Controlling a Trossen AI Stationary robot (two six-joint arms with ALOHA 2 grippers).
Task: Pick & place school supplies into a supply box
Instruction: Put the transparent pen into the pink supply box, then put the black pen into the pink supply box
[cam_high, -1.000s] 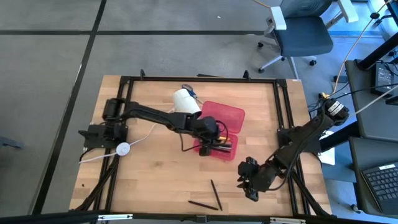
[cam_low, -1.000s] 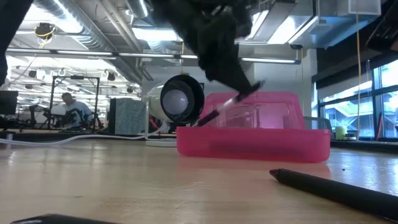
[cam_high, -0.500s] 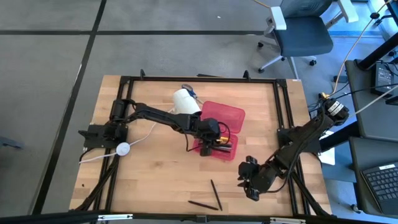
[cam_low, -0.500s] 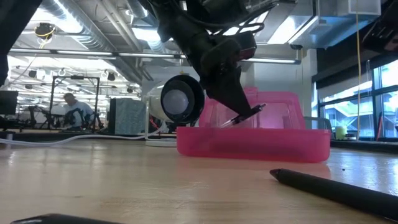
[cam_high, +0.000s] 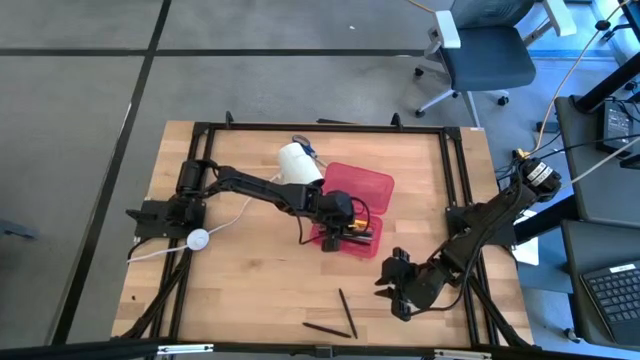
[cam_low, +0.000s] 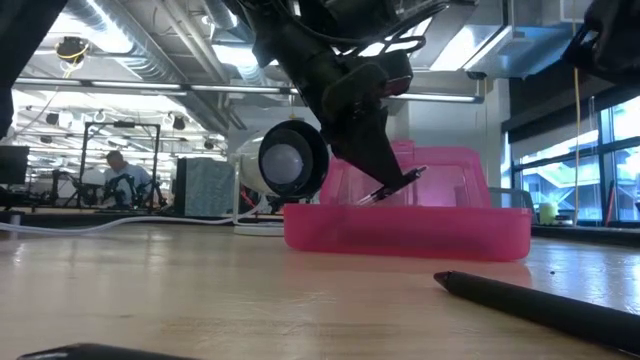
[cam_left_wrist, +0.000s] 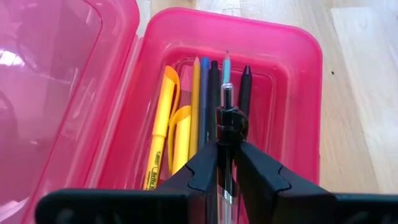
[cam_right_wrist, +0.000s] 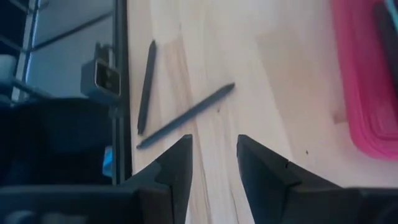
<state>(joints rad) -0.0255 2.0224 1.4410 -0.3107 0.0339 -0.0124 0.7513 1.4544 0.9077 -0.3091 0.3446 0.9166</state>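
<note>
The supply box (cam_high: 372, 186) is a translucent pink case lying open on the table, its lid flat on the far side. Its tray (cam_left_wrist: 311, 93) holds several supplies lying side by side: yellow highlighters (cam_left_wrist: 163, 124), a yellow pencil, a blue pen and black pens. My left gripper (cam_left_wrist: 226, 146) slants down over the tray (cam_low: 410, 232), shut on a clear pen (cam_left_wrist: 226, 93). Two dark pens (cam_high: 346, 313) (cam_high: 325, 327) lie on the table near its front edge. My right gripper (cam_high: 395, 290) hangs open above the table to their right, holding nothing. My left gripper pinches the clear pen's barrel (cam_left_wrist: 225, 171) between its two fingers, just behind the black grip collar (cam_left_wrist: 229, 121). The fingers slant down from the table's left and lie along the pen. The pen's front end (cam_low: 400, 183) sticks out past the fingertips, over the pens in the tray.
A white cylinder (cam_high: 298, 163) lies just left of the box's lid, with a white cable running to a round puck (cam_high: 199, 238). A black frame (cam_high: 320, 127) borders the table. In the right wrist view the two dark pens (cam_right_wrist: 185, 116) (cam_right_wrist: 146, 87) lie beyond the fingers.
My left gripper has come down with the clear pen, lower over the tray, then stayed still. The pen remains between its fingers. My right gripper has turned a little at the wrist without leaving its place.
</note>
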